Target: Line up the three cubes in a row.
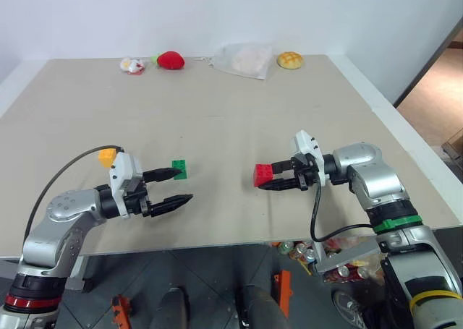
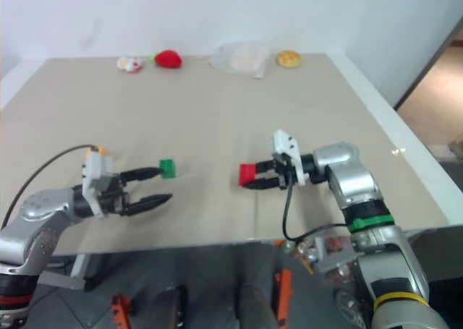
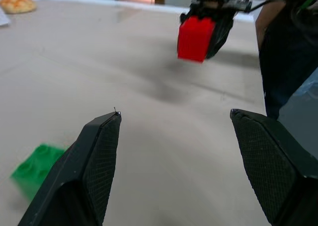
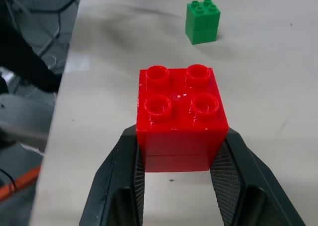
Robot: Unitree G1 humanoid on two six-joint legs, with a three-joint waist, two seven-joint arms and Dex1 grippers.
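Observation:
My right gripper (image 1: 265, 178) is shut on the red cube (image 1: 262, 174), holding it a little above the table (image 1: 217, 119) right of centre; in the right wrist view the red cube (image 4: 181, 114) sits studs-up between the fingers (image 4: 117, 181). The green cube (image 1: 179, 169) stands on the table to its left, also seen from the right wrist as the green cube (image 4: 202, 21). My left gripper (image 1: 185, 185) is open and empty, its upper finger close beside the green cube (image 3: 35, 169). The yellow-orange cube (image 1: 107, 156) lies behind my left wrist, partly hidden.
Along the far edge lie a red strawberry plush (image 1: 171, 60), a small red-and-white toy (image 1: 132, 66), a clear plastic bag (image 1: 246, 59) and a tan bun toy (image 1: 289, 59). The table's front edge runs nearer to me than both grippers. Cans (image 1: 296, 249) sit on the floor below.

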